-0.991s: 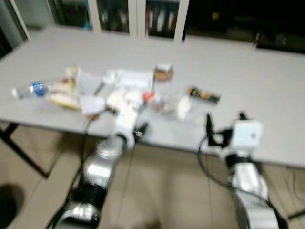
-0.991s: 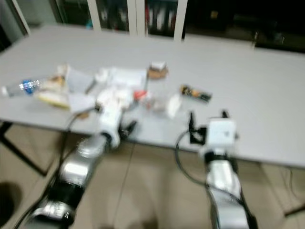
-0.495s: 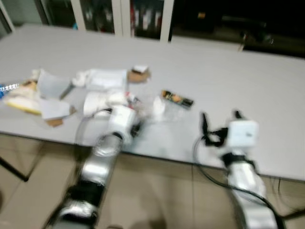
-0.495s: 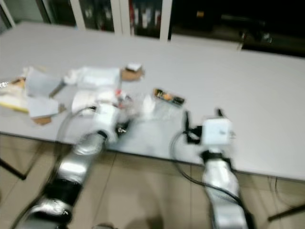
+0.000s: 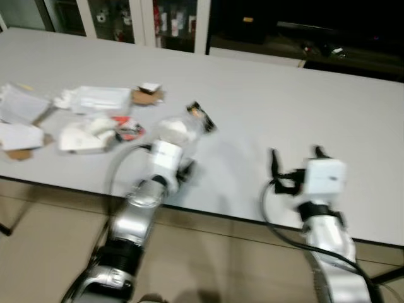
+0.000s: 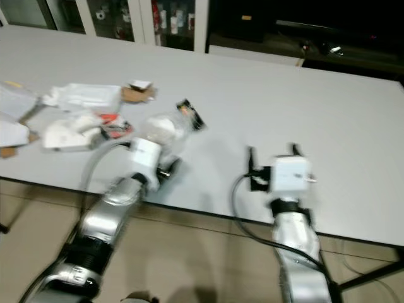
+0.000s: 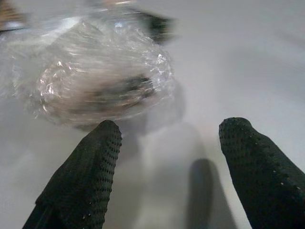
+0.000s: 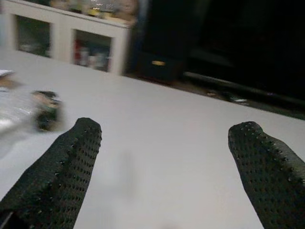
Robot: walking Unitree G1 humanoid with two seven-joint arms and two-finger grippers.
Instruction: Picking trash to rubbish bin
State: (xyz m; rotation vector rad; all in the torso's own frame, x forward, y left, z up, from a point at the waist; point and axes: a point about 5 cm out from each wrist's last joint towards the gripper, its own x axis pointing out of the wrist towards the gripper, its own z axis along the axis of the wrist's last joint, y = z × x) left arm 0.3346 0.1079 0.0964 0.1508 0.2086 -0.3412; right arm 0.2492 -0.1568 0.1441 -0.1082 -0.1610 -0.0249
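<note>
Nearest the camera, the robot's two silver arms reach up from the lower edge toward the near edge of a long grey table (image 5: 328, 113). The left gripper (image 7: 167, 138) hangs low over the tabletop at about 7 o'clock from the scene's middle; its two black fingers (image 7: 90, 167) are spread wide apart with nothing between them, and only bare table lies in the gap. Just beyond the fingertips, at 12 o'clock from that gripper, lies a crumpled clear plastic bag (image 7: 100, 81) with something pale and dark inside; the nearer fingertip is just beside its edge, though whether it touches cannot be told.

At about 4 o'clock the right gripper (image 8: 167, 157) is held level above the table's near edge, fingers (image 8: 66, 167) wide apart and holding nothing.

Farther on, at 1 o'clock from the bag and touching its far end, lies a small dark wrapper (image 5: 202, 117). Out at 9 to 10 o'clock is the rest of the rubbish: a red-and-white scrap (image 5: 128, 131), crumpled white paper (image 5: 85, 136), a flat white packet (image 5: 95, 99), a bit of brown cardboard (image 5: 148, 95), and more white sheets (image 5: 19, 120) at the table's far left.

At 12 o'clock, behind the table, stand white-framed glass cabinets (image 5: 132, 19) beside a dark space.
</note>
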